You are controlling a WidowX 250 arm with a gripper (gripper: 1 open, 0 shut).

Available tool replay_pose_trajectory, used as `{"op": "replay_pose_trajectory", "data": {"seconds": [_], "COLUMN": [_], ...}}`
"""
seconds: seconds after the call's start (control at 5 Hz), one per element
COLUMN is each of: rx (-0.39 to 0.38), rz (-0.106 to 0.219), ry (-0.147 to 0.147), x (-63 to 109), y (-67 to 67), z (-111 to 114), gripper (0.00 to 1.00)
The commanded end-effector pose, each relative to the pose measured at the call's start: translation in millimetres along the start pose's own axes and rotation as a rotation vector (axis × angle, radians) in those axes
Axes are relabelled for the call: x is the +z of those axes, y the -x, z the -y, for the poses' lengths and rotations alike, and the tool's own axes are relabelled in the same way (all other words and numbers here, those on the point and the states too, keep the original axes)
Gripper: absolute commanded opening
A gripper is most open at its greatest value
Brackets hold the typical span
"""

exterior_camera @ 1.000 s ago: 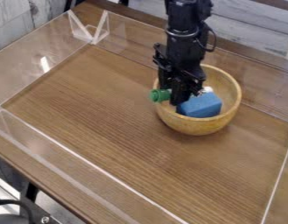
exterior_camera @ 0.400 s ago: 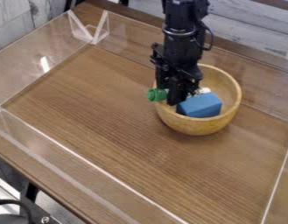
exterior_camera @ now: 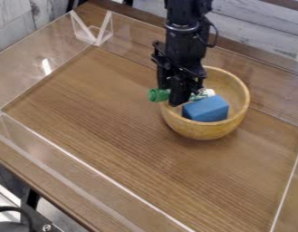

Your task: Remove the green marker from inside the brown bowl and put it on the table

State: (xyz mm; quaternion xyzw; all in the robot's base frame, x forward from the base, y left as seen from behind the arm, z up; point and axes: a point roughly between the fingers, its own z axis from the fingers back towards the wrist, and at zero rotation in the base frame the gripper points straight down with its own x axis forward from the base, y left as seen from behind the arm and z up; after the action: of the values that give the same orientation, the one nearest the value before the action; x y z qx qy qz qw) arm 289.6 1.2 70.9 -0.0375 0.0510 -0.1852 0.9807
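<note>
Over the brown bowl's (exterior_camera: 176,125) left rim, claw (exterior_camera: 177,93) apparently clamped on green marker (exterior_camera: 158,94), open table (exterior_camera: 91,118) leftward

No readable text, labels, brands or numbers anywhere in the view.

The green marker (exterior_camera: 159,93), right of centre in the upper half of the frame, shows only a green end and a sliver of white barrel, too small and too hidden for any lettering to be made out. The brown bowl (exterior_camera: 231,120) beside it has a plain wooden surface with no mark or sticker. The blue block (exterior_camera: 209,110) inside it is a plain colour with no print. The table (exterior_camera: 102,127) shows only wood grain, and the clear walls along its edges carry no signs or writing.
</note>
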Motion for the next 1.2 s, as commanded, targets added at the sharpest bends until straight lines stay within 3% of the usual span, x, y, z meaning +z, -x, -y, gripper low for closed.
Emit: {"op": "replay_pose_trajectory", "data": {"seconds": [0.0,1.0], "rx": [0.007,-0.107], "rz": [0.089,0.121], "ry": [-0.038,-0.045], "x": [32.6,44.9], "y": [0.6,42.4], "z": [-4,7], "gripper": [0.0,0.0]}}
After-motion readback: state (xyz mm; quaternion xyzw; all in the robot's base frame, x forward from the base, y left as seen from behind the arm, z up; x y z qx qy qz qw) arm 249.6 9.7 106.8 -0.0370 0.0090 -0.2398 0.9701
